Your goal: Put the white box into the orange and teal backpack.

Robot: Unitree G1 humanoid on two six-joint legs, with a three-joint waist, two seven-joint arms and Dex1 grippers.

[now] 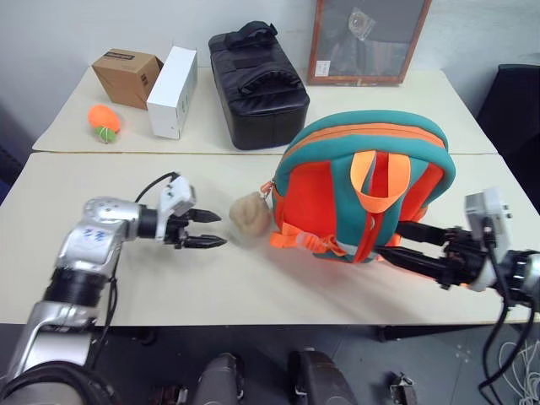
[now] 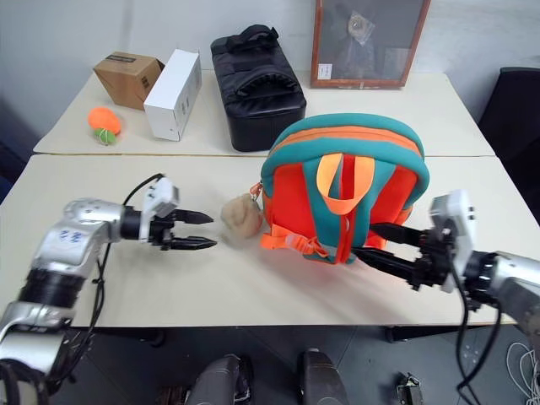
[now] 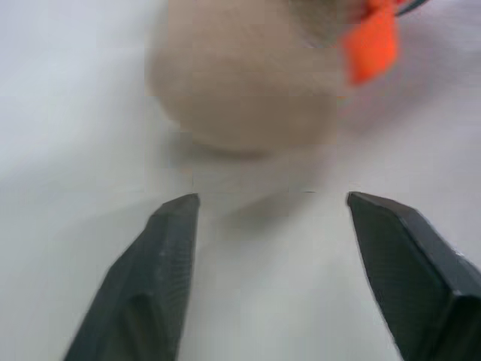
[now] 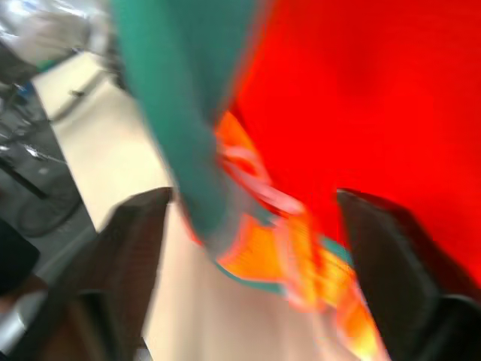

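Observation:
The orange and teal backpack (image 1: pixel 363 181) stands upright on the near table, its orange straps facing me and a tan plush toy (image 1: pixel 251 217) lying at its left side. My left gripper (image 1: pixel 222 229) is open just left of the plush toy (image 3: pixel 248 83), level with it and not touching it. My right gripper (image 2: pixel 364 239) is open low at the backpack's right front, its fingers pointing at the teal trim and orange webbing (image 4: pixel 263 248). The white box is on the far table.
On the far table stand a black padded bag (image 1: pixel 257 80), an upright white carton (image 1: pixel 173 91), a brown cardboard box (image 1: pixel 126 76) and an orange ball (image 1: pixel 105 121). A framed panel (image 1: pixel 367 38) leans on the wall. A black chair (image 1: pixel 515 110) stands at the right.

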